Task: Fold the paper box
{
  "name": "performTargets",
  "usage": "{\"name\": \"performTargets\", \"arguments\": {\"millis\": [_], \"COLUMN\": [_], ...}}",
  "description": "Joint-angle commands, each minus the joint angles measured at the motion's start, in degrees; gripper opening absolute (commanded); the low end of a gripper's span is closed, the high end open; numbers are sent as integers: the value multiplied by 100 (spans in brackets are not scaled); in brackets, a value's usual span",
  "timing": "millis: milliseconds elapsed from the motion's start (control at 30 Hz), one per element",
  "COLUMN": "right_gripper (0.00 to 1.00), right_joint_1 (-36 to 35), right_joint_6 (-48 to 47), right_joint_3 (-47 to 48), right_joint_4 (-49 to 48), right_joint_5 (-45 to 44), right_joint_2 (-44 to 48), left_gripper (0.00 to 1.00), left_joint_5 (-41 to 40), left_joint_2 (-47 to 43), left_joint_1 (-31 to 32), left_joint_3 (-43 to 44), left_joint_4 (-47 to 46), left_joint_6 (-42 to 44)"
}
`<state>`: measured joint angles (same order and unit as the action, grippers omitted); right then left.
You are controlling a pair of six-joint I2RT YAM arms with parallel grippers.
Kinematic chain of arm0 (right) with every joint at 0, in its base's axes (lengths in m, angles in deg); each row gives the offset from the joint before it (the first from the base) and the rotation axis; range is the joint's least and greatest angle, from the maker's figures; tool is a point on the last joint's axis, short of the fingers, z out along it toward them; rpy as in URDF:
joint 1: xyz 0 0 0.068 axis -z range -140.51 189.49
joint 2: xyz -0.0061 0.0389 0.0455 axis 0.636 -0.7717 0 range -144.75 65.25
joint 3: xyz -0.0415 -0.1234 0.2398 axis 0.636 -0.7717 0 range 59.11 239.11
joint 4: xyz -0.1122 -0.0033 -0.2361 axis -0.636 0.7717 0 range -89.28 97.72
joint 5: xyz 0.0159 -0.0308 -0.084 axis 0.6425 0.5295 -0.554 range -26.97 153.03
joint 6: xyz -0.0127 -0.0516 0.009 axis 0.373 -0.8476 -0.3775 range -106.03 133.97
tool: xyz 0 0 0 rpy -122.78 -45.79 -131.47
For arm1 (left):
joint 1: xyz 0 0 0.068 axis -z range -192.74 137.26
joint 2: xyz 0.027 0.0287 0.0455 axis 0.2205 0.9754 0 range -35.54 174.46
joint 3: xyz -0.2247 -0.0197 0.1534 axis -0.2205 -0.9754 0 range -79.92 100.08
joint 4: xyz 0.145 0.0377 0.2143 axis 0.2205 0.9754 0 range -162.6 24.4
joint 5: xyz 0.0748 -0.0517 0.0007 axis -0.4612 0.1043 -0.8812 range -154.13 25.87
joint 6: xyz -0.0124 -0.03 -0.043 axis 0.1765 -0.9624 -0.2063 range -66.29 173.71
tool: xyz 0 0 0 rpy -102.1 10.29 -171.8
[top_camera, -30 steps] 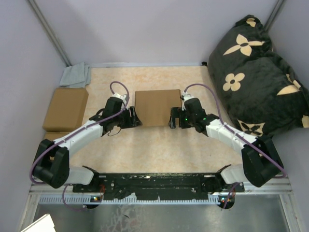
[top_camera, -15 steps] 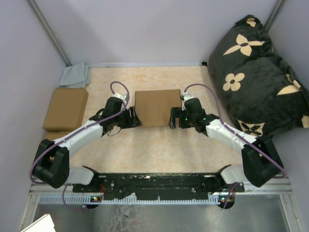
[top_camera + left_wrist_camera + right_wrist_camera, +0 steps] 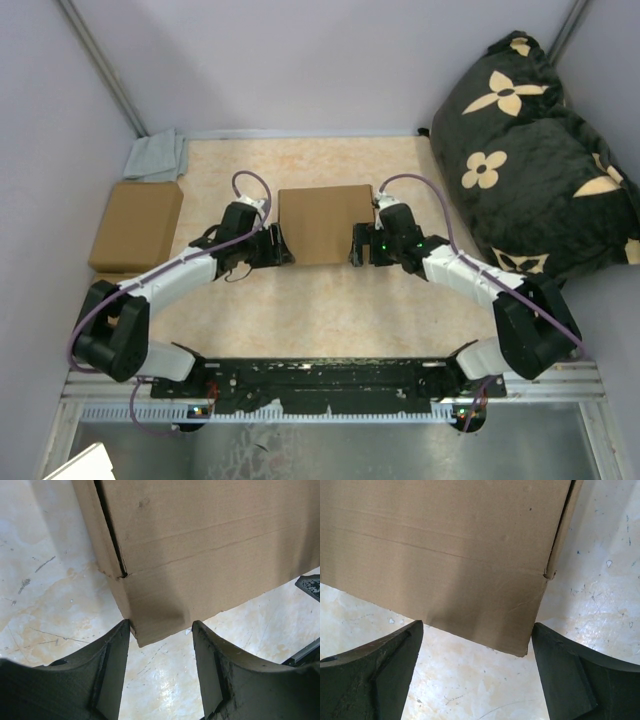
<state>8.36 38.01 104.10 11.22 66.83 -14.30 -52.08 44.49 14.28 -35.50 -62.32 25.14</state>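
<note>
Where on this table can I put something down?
Free: the strip between the paper box and the back wall; the patch between it and the arm bases. Crowded: left edge (stacked boxes, cloth), right edge (cushion), the box's near corners, at the left gripper and right gripper.

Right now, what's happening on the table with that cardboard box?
The plain brown cardboard box looks folded into a shallow closed shape and lies flat on the beige tabletop between the two arms. The left tool is open around its near left corner, and the right tool is open around its near right corner. Neither is clamped on the cardboard.
</note>
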Motion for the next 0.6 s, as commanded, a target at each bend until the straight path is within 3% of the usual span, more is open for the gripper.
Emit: {"name": "performTargets", "arguments": {"millis": [0, 567], "right_gripper": [89, 84], "right_joint_1": [-61, -64], "right_joint_6": [-93, -81], "right_joint_3": [-26, -183], "right_joint_4": [-390, -878], "right_joint_5": [-126, -591], "right_joint_2": [-85, -772], "left_gripper": [59, 57], "left_joint_5": [27, -514], "left_joint_2": [64, 658], "left_joint_1": [46, 40], "left_joint_3": [-37, -140], "left_joint_4": [-145, -324], "left_joint_6": [66, 84]}}
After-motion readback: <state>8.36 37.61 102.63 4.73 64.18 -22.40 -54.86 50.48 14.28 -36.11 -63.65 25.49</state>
